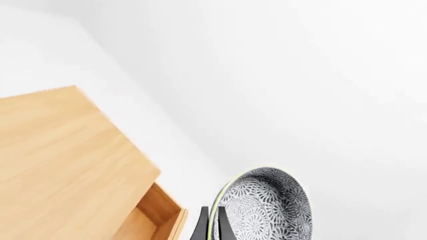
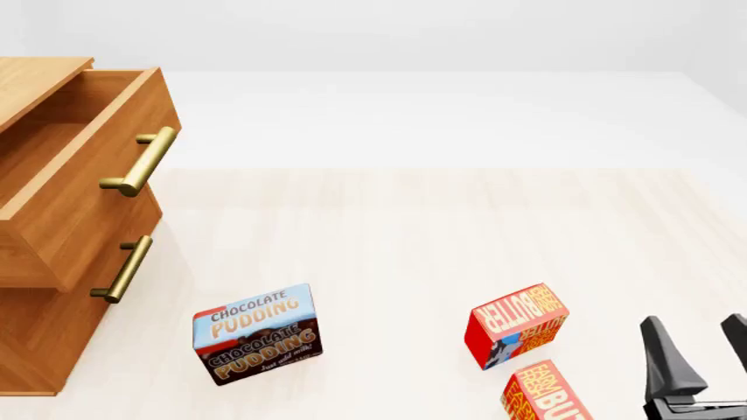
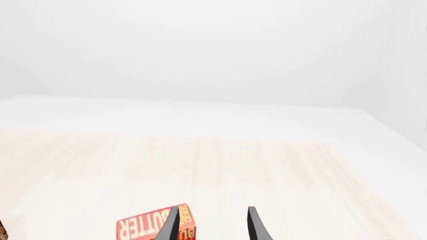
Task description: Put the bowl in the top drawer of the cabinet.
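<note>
Top drawer (image 2: 70, 166) pulled open at upper left, left end effector (image 1: 211, 225) pinching the bowl (image 1: 267, 205) rim, right end effector (image 2: 701, 354) spread empty lower right, bare desk (image 2: 443, 236) mid-frame

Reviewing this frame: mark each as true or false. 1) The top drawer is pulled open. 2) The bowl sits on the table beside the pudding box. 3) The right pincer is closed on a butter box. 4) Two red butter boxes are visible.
1) True: the top drawer stands out from the cabinet.
2) False: the bowl is held at its rim in the left pincer, not near the pudding box.
3) False: the right pincer is open and empty.
4) True: butter boxes and.
</note>
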